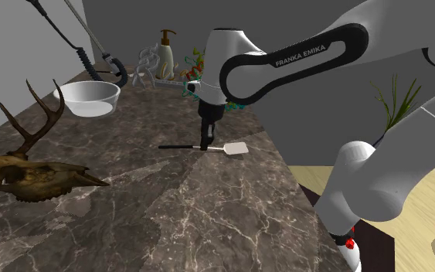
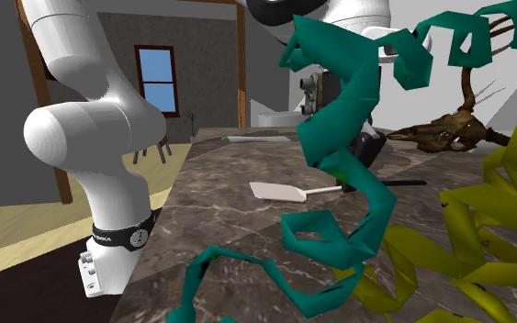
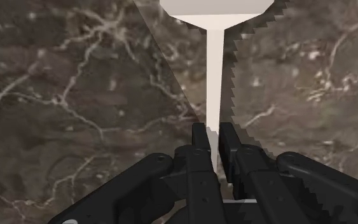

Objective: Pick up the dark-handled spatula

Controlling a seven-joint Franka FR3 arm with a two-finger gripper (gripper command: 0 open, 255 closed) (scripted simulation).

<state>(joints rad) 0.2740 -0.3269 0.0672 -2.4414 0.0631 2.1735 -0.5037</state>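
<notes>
The black gripper (image 3: 213, 135) clamps its fingers (image 3: 199, 139) on the pale neck of the spatula (image 3: 214, 70), apparently resting on the marble counter (image 1: 154, 220), blade ahead of the fingertips.

– Camera layout?
– I log: shoulder view high behind the arm (image 1: 300, 58), looking down the counter (image 1: 208, 216). Second exterior low at the far end, facing back. Wrist close, straight down. All share the spatula (image 1: 236, 148).
</notes>
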